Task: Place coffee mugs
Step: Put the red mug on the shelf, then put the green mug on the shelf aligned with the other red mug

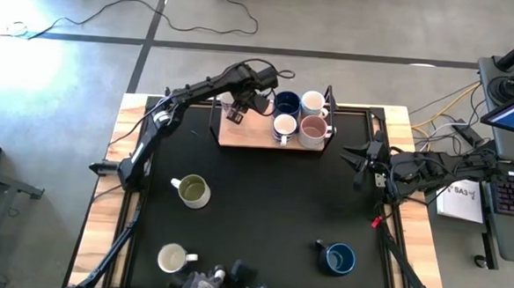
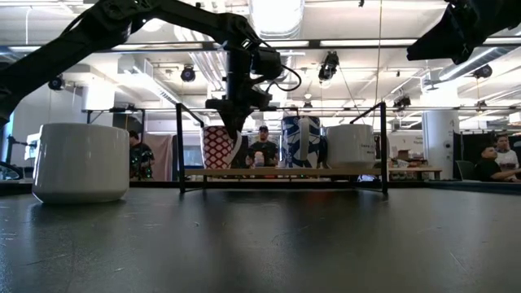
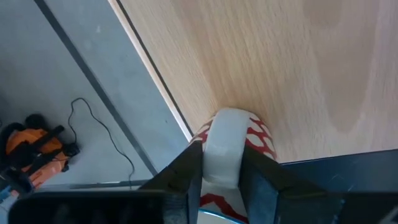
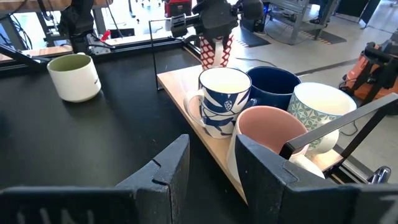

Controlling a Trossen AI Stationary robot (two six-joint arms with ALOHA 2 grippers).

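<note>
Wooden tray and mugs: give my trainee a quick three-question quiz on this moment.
1. True or false: the left gripper is over the wooden tray.
2. How many mugs stand on the black table, off the tray? A two, B three, C five.
3. Fill in: the held mug between the left fingers has a ___ print.

Key: 1 true. 2 B: green-lined mug, cream mug, blue mug. 3 red.
</note>
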